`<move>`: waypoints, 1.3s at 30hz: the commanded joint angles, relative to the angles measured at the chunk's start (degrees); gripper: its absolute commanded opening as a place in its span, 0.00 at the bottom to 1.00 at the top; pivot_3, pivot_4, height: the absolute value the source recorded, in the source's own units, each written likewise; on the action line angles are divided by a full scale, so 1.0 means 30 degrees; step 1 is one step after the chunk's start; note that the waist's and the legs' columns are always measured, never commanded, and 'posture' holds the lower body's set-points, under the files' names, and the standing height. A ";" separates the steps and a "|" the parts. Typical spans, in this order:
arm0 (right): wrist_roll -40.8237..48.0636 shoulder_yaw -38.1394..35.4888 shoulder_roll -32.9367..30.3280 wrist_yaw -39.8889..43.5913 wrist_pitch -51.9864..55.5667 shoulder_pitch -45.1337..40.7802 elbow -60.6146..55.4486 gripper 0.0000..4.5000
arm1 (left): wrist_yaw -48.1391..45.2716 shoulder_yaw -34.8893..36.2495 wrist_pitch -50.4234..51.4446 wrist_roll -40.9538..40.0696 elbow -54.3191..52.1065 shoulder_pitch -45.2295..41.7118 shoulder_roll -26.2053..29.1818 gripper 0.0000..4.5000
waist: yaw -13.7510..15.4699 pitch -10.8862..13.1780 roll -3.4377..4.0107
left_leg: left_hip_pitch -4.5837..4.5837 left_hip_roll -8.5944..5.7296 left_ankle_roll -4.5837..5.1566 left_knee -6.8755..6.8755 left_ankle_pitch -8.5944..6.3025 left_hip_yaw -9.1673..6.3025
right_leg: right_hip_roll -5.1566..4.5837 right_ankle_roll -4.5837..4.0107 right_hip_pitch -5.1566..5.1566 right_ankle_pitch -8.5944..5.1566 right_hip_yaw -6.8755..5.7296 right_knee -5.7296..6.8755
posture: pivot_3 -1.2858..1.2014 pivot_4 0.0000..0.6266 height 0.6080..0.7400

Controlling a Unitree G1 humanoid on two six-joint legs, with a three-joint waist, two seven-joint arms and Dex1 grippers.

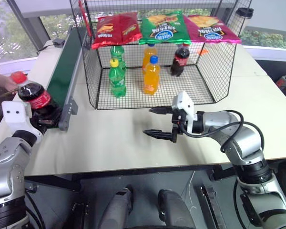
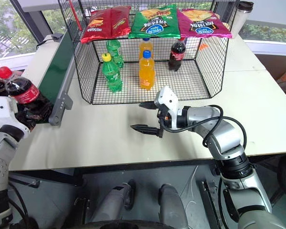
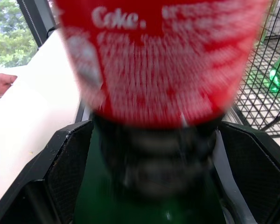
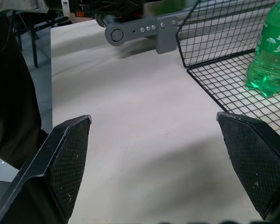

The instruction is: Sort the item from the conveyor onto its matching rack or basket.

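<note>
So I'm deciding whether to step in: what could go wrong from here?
1. The left claw stands wide around the tilted cola bottle at the conveyor end; its pads look not yet pressed on, so the bottle may tip or slip when lifted.
2. The cage has tall mesh sides; a low carry could strike the wire.
3. A person's hand is near the belt.
</note>
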 commanded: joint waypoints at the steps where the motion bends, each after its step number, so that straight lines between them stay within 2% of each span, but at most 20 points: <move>1: 0.0235 -0.0247 -0.0089 -0.0064 0.0025 -0.0346 -0.0882 1.00 | -0.0678 0.0147 -0.0754 -0.0633 -0.0358 -0.0232 -0.0129 0.89 | -0.0002 0.0000 0.0000 | 0.0000 0.0000 0.0000 -0.0001 0.0000 0.0001 | 0.0001 0.0000 0.0000 0.0000 0.0000 0.0000 | 0.52 0.24 0.98; 4: 0.0241 -0.0264 -0.0120 -0.0103 0.0089 -0.0379 -0.0891 1.00 | -0.1019 0.0581 -0.0608 -0.1458 -0.0644 -0.0392 -0.0256 0.66 | 0.0039 0.0000 0.0000 | 0.0000 0.0000 0.0000 0.0000 0.0000 0.0000 | 0.0000 0.0000 0.0000 0.0000 -0.0001 0.0000 | 0.52 0.24 0.98; 11: 0.0357 -0.0418 -0.0195 -0.0205 0.0372 -0.0481 -0.1116 1.00 | -0.1033 0.1503 0.1412 -0.4024 -0.1121 -0.2323 0.0791 0.66 | 0.0127 0.0011 -0.0021 | -0.0016 -0.0001 0.0000 0.0009 0.0001 -0.0018 | 0.0002 0.0001 0.0004 0.0000 -0.0020 -0.0001 | 0.52 0.24 0.98; 15: 0.0575 -0.0624 -0.0118 -0.0316 0.0577 -0.0828 -0.1210 1.00 | -0.2098 0.0718 0.2062 -0.4941 -0.1285 -0.3395 0.1848 0.66 | -0.0006 0.0012 -0.0023 | -0.0017 -0.0002 0.0000 0.0008 0.0001 -0.0011 | 0.0004 0.0003 -0.0003 0.0001 -0.0022 -0.0003 | 0.52 0.24 0.98; 19: 0.0886 -0.0815 -0.0033 -0.0375 0.0782 -0.1279 -0.1220 1.00 | -0.4098 -0.1750 0.2709 -0.5454 -0.1889 -0.4216 0.2649 0.66 | -0.0023 0.0013 -0.0022 | -0.0015 -0.0002 0.0001 -0.0002 0.0001 0.0000 | 0.0005 0.0001 -0.0010 0.0002 -0.0019 -0.0002 | 0.52 0.24 0.98; 24: 0.1095 -0.0900 -0.0042 -0.0395 0.0781 -0.1617 -0.1187 1.00 | -0.6340 -0.5628 0.2511 -0.4895 -0.2316 -0.5279 0.2556 0.66 | 0.0017 0.0012 -0.0022 | -0.0017 -0.0003 0.0002 0.0002 0.0002 0.0006 | 0.0004 0.0000 -0.0005 0.0003 -0.0016 -0.0003 | 0.52 0.24 0.98; 34: 0.1553 -0.1150 -0.0185 -0.0919 0.1282 -0.2030 -0.1770 1.00 | -0.9974 -1.2871 -0.1593 -0.0360 -0.0139 -0.7170 0.0782 0.66 | -0.0026 0.0014 -0.0019 | -0.0016 -0.0002 0.0007 0.0000 0.0003 0.0014 | 0.0002 -0.0003 -0.0008 0.0005 -0.0009 -0.0003 | 0.52 0.24 0.98; 39: 0.1625 -0.1218 -0.0292 -0.1018 0.1363 -0.2218 -0.1758 1.00 | -1.1302 -1.4580 -0.3580 0.1392 0.0994 -0.7333 0.0154 0.66 | -0.0005 0.0015 -0.0018 | -0.0019 -0.0001 0.0010 0.0000 0.0002 0.0012 | 0.0001 -0.0003 -0.0010 0.0005 -0.0007 -0.0004 | 0.52 0.24 0.98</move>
